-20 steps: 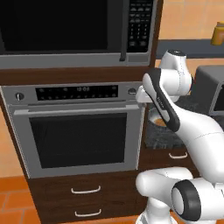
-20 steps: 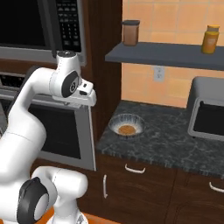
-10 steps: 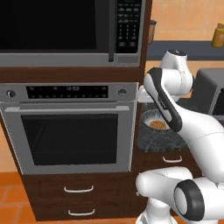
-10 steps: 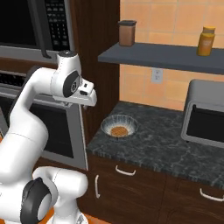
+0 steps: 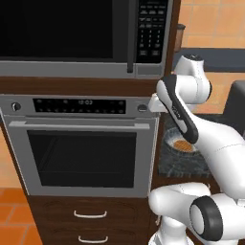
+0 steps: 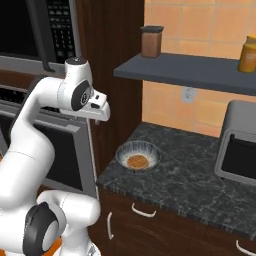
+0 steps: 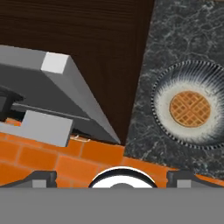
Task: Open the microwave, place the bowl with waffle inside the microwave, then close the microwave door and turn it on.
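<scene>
The microwave (image 5: 81, 36) is built in above the oven, and its dark glass microwave door (image 5: 62, 28) is shut; the black keypad (image 5: 150, 28) is at its right. It also appears as the microwave (image 6: 35, 30) at the upper left of the right base view. The striped bowl (image 6: 138, 155) stands on the dark stone counter with the waffle (image 6: 136, 161) in it. From above I see the bowl (image 7: 192, 107) and the waffle (image 7: 190, 108). My gripper (image 7: 113, 179) hangs open and empty, high beside the oven's corner, left of the bowl. The arm partly hides the bowl (image 5: 182, 143).
The silver oven (image 5: 79, 148) with its bar handle sits under the microwave, drawers below. A toaster oven (image 6: 240, 150) stands at the counter's right. A shelf (image 6: 190, 70) above carries two jars. Orange floor tiles (image 7: 52, 157) lie beneath the hand.
The whole picture has shifted and grown a little, so the base has driven. The arm keeps its pose, and the bowl stays put on the counter.
</scene>
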{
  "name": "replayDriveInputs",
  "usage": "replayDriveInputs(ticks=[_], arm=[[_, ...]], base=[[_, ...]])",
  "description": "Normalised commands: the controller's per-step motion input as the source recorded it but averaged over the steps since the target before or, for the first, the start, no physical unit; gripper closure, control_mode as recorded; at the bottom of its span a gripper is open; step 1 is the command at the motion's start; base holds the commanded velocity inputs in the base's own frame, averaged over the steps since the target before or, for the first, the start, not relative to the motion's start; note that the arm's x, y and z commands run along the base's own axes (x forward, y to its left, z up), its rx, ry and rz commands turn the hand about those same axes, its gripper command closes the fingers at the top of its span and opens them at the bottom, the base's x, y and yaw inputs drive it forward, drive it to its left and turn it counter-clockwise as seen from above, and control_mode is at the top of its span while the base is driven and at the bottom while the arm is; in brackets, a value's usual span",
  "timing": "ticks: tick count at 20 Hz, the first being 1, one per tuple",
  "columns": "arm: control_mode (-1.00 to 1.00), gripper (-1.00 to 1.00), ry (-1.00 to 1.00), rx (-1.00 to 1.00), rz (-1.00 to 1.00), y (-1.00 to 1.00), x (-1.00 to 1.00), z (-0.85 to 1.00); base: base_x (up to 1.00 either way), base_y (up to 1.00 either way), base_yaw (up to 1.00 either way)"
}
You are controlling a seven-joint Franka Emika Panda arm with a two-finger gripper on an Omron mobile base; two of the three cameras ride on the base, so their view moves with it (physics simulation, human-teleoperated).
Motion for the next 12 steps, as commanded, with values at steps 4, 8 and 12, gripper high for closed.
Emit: replayDriveInputs(ticks=[4, 8, 12], arm=[[1.0, -1.0, 0.0, 0.0, 0.0, 0.0, 0.0, 0.0], [1.0, -1.0, 0.0, 0.0, 0.0, 0.0, 0.0, 0.0], [1.0, -1.0, 0.0, 0.0, 0.0, 0.0, 0.0, 0.0]], base=[[0.43, -0.02, 0.16], [0.31, -0.11, 0.16], [0.07, -0.16, 0.1]])
